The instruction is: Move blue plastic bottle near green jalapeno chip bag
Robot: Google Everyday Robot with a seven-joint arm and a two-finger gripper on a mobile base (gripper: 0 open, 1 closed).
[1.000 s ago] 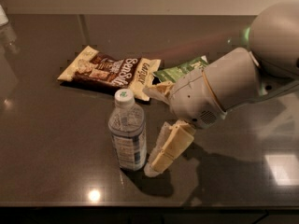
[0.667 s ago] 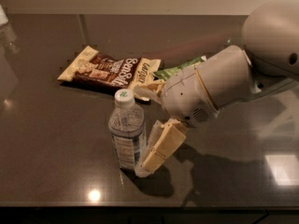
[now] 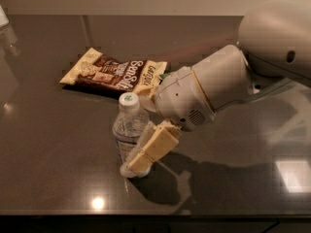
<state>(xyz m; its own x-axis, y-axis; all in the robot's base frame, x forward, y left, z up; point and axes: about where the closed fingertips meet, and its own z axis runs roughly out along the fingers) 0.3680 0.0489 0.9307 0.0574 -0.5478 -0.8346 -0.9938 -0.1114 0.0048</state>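
The blue plastic bottle (image 3: pixel 126 126) stands upright on the dark table, white cap on top. My gripper (image 3: pixel 138 144) has come in from the right at bottle height. Its cream near finger (image 3: pixel 151 149) lies across the front right of the bottle, and the other finger is hidden behind it. The jaws look open, with the bottle between them. The green jalapeno chip bag is hidden behind my white arm (image 3: pixel 209 89), right of the brown bag.
A brown-and-cream snack bag (image 3: pixel 114 72) lies flat behind the bottle. The dark table (image 3: pixel 53 154) has its front edge along the bottom of the view. My arm casts a shadow to the right of the bottle.
My gripper has moved left toward the bottle, so its near finger now overlaps the bottle's front. My arm now covers the green bag. The bottle has not moved.
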